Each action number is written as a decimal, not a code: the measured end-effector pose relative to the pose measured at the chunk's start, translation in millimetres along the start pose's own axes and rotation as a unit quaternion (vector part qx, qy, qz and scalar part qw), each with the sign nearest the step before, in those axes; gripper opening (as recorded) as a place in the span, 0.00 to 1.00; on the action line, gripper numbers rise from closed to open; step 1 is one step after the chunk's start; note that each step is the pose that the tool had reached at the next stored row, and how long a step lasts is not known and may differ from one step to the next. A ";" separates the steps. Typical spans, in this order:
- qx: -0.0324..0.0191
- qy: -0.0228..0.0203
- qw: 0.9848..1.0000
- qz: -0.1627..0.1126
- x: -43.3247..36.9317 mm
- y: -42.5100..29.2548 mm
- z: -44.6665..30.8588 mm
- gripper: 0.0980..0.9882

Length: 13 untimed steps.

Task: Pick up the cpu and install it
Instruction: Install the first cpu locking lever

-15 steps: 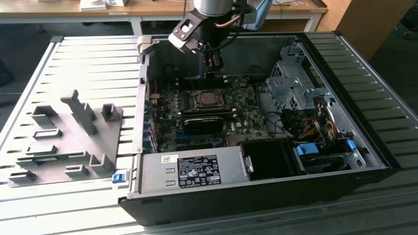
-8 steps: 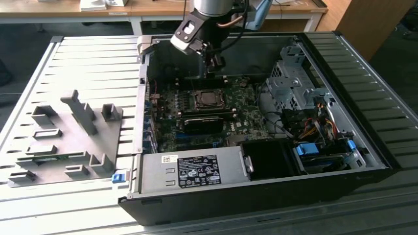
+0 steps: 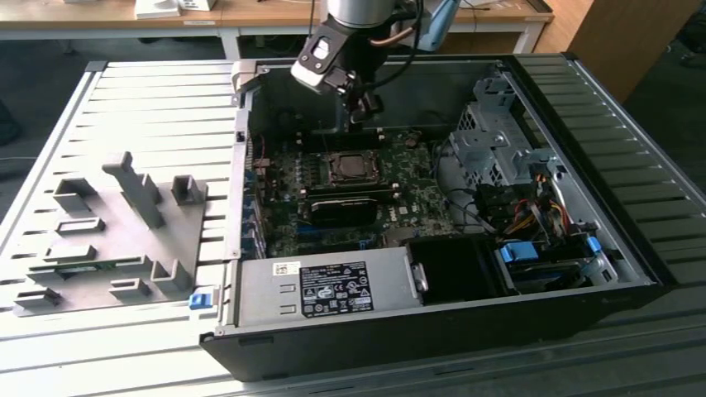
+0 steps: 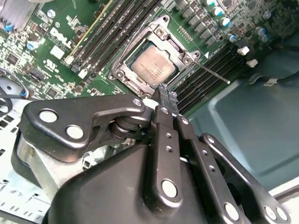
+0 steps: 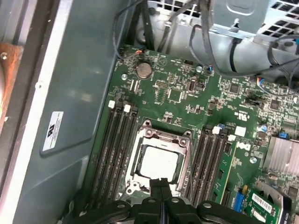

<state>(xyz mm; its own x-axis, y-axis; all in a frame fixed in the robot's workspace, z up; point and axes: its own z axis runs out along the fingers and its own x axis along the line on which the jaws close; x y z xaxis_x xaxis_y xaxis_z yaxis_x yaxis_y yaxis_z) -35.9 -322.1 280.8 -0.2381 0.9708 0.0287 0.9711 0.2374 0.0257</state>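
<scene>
Ribbed grey metal table (image 3: 144,107), open computer case (image 3: 617,248), wooden desks (image 3: 276,12) behind

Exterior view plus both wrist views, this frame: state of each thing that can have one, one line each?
cpu: seated flat in the socket, metal top showing.
socket frame: open around the cpu, nothing covering it.
claw: shut, empty, tips together above the socket's edge, apart from the cpu.
computer case: lying on its side, side panel off, motherboard exposed.
memory slots: all but one empty beside the socket.
</scene>
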 end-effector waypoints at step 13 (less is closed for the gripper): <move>0.002 0.002 0.998 -0.062 0.0 0.0 0.0 0.01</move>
<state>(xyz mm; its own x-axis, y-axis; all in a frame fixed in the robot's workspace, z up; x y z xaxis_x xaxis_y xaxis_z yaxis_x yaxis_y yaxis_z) -35.9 -322.1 280.8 -0.3566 0.9338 0.0286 0.9342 0.3559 0.0257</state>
